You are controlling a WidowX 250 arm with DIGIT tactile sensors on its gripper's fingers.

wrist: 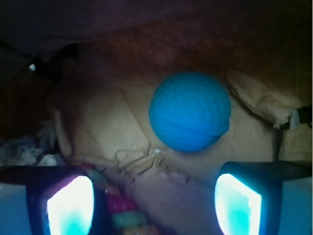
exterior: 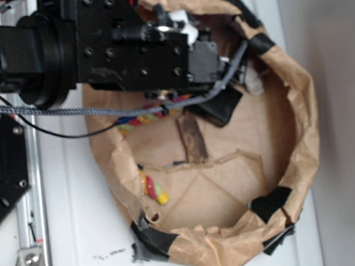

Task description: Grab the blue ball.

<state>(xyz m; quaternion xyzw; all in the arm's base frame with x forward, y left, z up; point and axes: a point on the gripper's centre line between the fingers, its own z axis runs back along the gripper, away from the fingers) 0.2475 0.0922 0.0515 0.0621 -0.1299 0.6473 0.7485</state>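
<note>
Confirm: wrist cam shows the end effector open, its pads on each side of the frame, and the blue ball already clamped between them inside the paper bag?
Not clamped. In the wrist view the blue ball lies free on the brown paper of the paper bag, ahead of the open end effector, touching neither of its pads. The rest is right.

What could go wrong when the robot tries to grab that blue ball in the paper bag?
The blue ball is round and lies beyond the open gripper, so a nudge from a fingertip might roll it away. The crumpled paper bag has tall, floppy walls, so the arm could snag or crush them. The colorful rope toy lies right between the fingers and might get pinched instead.
</note>
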